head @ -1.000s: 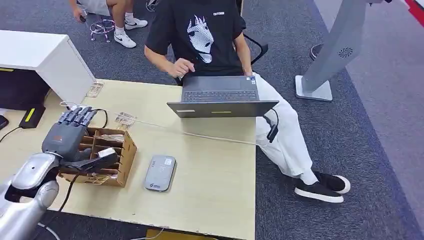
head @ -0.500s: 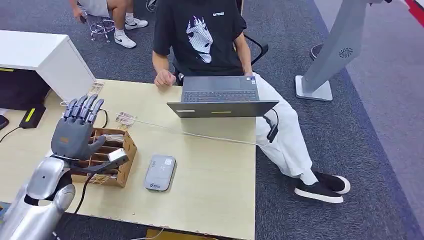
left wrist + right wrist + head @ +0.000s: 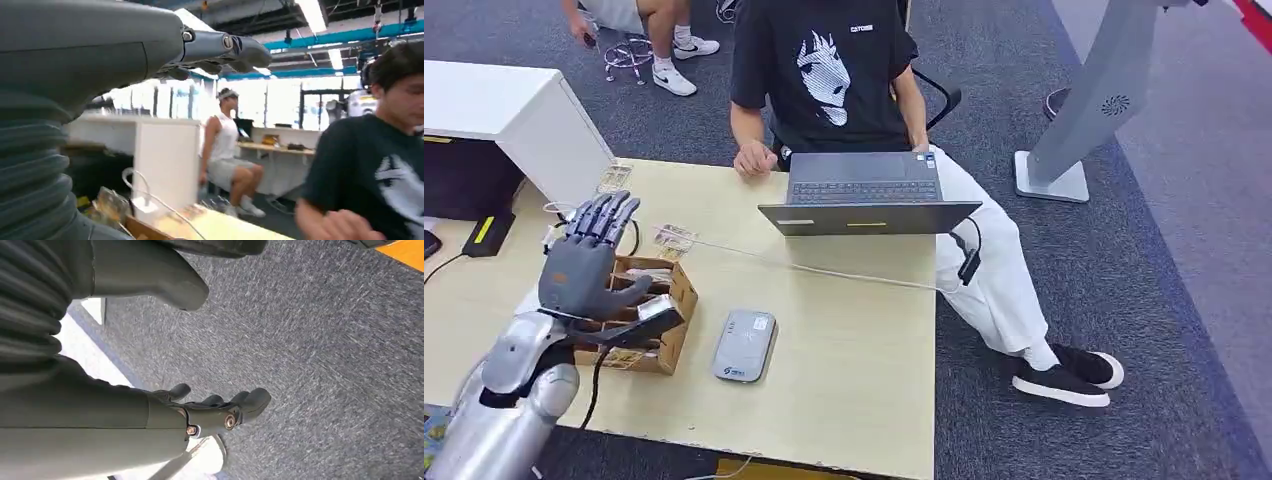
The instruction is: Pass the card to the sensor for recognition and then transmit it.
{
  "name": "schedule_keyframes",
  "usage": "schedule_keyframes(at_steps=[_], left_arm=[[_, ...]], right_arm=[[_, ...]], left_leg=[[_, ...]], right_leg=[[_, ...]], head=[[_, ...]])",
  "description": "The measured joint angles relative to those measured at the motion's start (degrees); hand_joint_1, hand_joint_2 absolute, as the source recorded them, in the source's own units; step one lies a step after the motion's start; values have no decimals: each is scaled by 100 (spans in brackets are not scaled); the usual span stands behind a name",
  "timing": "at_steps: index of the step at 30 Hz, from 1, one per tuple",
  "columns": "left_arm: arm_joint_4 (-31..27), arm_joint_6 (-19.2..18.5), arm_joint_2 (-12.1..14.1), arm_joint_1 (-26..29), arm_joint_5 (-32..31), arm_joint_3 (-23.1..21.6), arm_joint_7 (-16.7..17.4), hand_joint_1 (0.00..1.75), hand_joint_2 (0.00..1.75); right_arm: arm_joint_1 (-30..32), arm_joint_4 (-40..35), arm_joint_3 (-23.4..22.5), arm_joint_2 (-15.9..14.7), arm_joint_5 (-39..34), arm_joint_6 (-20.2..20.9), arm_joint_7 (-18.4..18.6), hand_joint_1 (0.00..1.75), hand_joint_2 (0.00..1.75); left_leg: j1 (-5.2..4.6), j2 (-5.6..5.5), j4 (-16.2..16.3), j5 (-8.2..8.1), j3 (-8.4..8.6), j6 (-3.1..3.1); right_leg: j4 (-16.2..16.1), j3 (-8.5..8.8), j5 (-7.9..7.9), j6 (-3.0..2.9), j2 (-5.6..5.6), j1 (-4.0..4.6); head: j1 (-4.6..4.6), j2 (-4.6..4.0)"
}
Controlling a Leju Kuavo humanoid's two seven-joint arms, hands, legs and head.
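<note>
Left robot hand (image 3: pixel 584 270) — open, nothing held, fingers spread, above cardboard box (image 3: pixel 676 300) | sensor (image 3: pixel 744 345) on tabletop (image 3: pixel 854 340) just beside | no card in hand to lower over sensor | right robot hand (image 3: pixel 210 412) — fingers loosely apart, nothing held.

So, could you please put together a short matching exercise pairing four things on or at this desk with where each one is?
Things:
1. left robot hand
2. sensor
3. laptop
4. cardboard box

Places:
A. flat on the table, right of the cardboard box
B. open at the table's far edge, in front of the seated person
C. raised above the cardboard box
D. beneath the raised left hand

Pairs: 1-C, 2-A, 3-B, 4-D
</note>
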Motion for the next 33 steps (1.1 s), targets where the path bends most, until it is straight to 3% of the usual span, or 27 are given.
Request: schedule_keyframes(at_steps=[5,11,15,18,20,25,33], left_arm=[[-155,-282,-295,-2,1068,4,-666,0,175],[-444,-603,-439,-8,1319,2,-773,0,175],[-533,-1133,-359,-25,1208,2,-400,0,175],[-529,-1785,32,-81,749,-13,245,0,175],[-507,-1965,320,-178,525,-18,482,0,175],[-406,-2140,702,-332,300,-26,659,0,175],[-240,-2133,826,-361,219,-151,722,0,175]], right_arm=[[-12,0,103,0,76,13,2,0,175],[-14,0,135,0,61,17,-17,0,175],[-14,0,146,0,17,9,-37,0,175],[-11,0,144,0,-105,0,-52,0,175],[-7,2,140,0,-164,-7,-52,0,175],[-11,2,133,0,-168,-2,-55,0,175],[-13,2,129,0,-216,-7,-55,0,175]], left_leg=[[0,0,1,0,0,0],[0,1,1,0,0,0],[1,1,0,0,0,0],[5,9,1,1,1,-1],[7,7,1,1,1,-2],[6,9,1,1,0,-2],[4,8,1,0,-1,-1]], right_leg=[[0,0,0,0,0,0],[0,0,0,0,1,1],[1,0,0,0,1,1],[2,-6,1,-1,14,5],[2,-6,1,-1,12,6],[1,-4,1,-1,14,5],[-1,-6,1,-1,13,4]], head=[[0,0],[0,0],[0,0],[0,0],[-2,0],[0,0],[2,0]])
